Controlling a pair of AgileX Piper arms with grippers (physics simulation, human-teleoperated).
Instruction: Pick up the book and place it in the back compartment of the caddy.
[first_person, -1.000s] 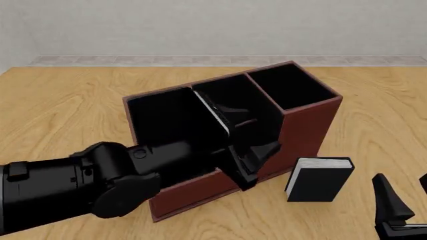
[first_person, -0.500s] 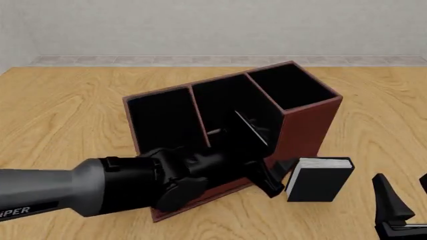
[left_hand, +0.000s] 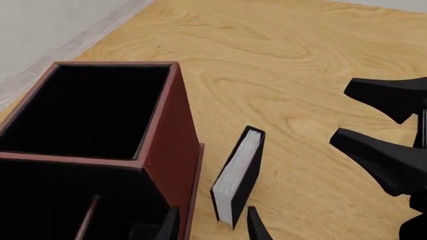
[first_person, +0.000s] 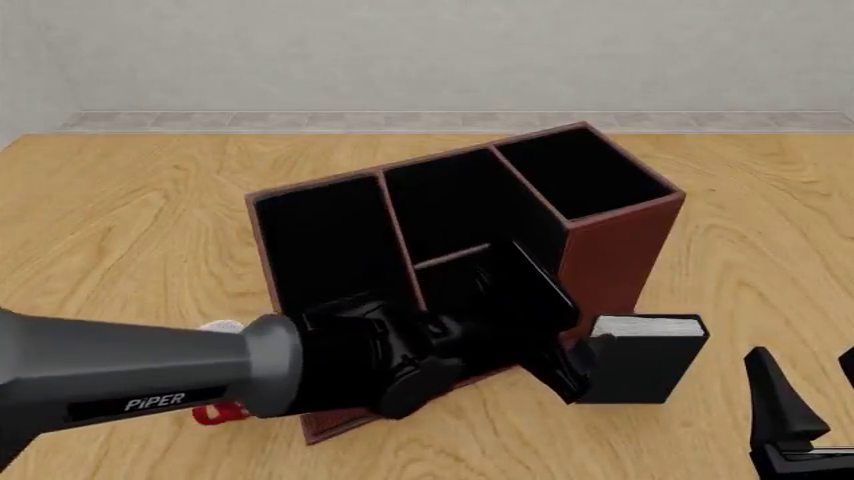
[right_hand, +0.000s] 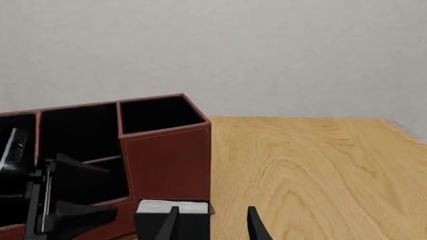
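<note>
right, nearest the table's front edge the right gripper (first_person: 801, 420) hangs by the right corner, fingers apart w/ nothing btwn them. just beyond, the book (first_person: 641, 358) stands upright on the table (first_person: 120, 200), white page edges up, just beside the caddy (first_person: 607, 245) at its tall end's front wall; can't tell if they touch. the left gripper (first_person: 567, 365) reaches across the caddy's front to the book's left edge, jaws parted; in the left wrist view its fingertips (left_hand: 257, 227) sit either side of the book's near end, no grip visible. the back compartment (first_person: 461, 205) holds nothing. a red-white thing (first_person: 220, 410) peeks under the left arm, too hidden to tell.
</note>
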